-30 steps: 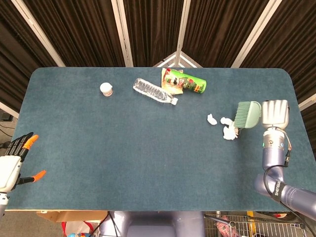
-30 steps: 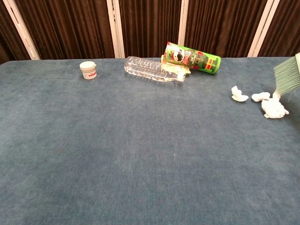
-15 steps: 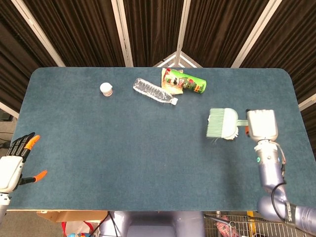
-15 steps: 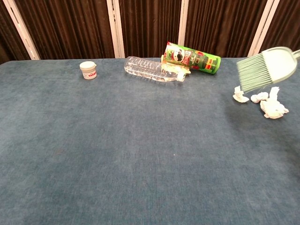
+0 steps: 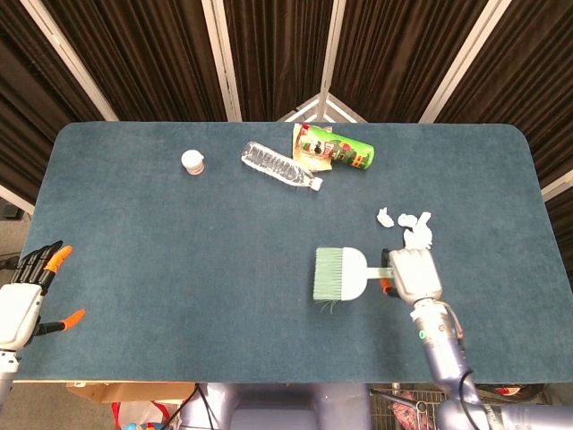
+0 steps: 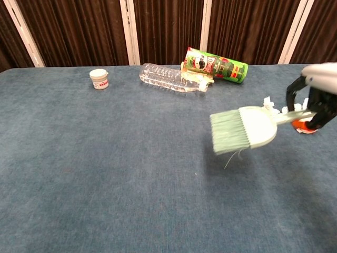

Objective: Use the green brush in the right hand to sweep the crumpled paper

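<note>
My right hand (image 5: 414, 275) (image 6: 315, 100) grips the handle of the green brush (image 5: 339, 273) (image 6: 244, 128). The brush hangs above the blue table with its bristles pointing left, left of and nearer than the paper. Three crumpled white paper pieces (image 5: 405, 225) lie close together on the right part of the table; in the chest view the paper (image 6: 269, 105) is mostly hidden behind the brush and hand. My left hand (image 5: 27, 291) hangs open off the table's left edge, holding nothing, and shows only in the head view.
A clear plastic bottle (image 5: 280, 167) (image 6: 171, 78) and a green chip can (image 5: 340, 150) (image 6: 217, 65) lie at the far middle of the table (image 5: 179, 260). A small white jar (image 5: 192, 161) (image 6: 99, 79) stands far left of them.
My right hand has swung the brush from the far right, over the paper, toward the table's middle and nearer edge. The paper pieces have shifted only slightly.
</note>
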Controlling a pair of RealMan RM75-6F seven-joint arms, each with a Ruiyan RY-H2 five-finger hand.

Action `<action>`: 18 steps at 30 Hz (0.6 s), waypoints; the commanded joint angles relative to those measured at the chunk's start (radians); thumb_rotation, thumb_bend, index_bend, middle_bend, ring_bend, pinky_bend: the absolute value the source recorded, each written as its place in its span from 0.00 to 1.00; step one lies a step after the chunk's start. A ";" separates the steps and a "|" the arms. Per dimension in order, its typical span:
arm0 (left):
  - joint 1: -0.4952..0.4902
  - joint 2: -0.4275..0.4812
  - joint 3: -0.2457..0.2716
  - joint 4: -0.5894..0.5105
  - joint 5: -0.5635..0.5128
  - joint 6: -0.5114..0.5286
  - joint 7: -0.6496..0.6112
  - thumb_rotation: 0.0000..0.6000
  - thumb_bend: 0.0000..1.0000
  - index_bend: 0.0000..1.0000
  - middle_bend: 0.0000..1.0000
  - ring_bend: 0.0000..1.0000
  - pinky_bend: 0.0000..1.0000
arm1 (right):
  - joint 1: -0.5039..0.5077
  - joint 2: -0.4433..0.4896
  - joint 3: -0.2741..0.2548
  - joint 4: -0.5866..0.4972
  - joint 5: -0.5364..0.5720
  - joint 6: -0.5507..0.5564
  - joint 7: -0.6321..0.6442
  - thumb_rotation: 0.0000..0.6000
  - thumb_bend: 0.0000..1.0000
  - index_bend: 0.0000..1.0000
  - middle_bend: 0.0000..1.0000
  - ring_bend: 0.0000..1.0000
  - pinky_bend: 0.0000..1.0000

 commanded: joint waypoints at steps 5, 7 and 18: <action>0.001 0.002 -0.002 0.004 -0.004 0.001 -0.008 1.00 0.00 0.00 0.00 0.00 0.02 | -0.019 -0.154 -0.061 0.156 -0.075 0.058 -0.068 1.00 0.61 0.65 0.81 0.84 0.77; 0.002 0.003 -0.003 0.005 -0.005 0.003 -0.012 1.00 0.00 0.00 0.00 0.00 0.02 | -0.030 -0.172 -0.067 0.176 -0.071 0.068 -0.084 1.00 0.55 0.51 0.66 0.69 0.64; 0.003 0.006 -0.001 0.001 -0.006 0.001 -0.009 1.00 0.00 0.00 0.00 0.00 0.02 | -0.066 -0.137 -0.089 0.149 0.001 0.083 -0.180 1.00 0.45 0.20 0.27 0.27 0.24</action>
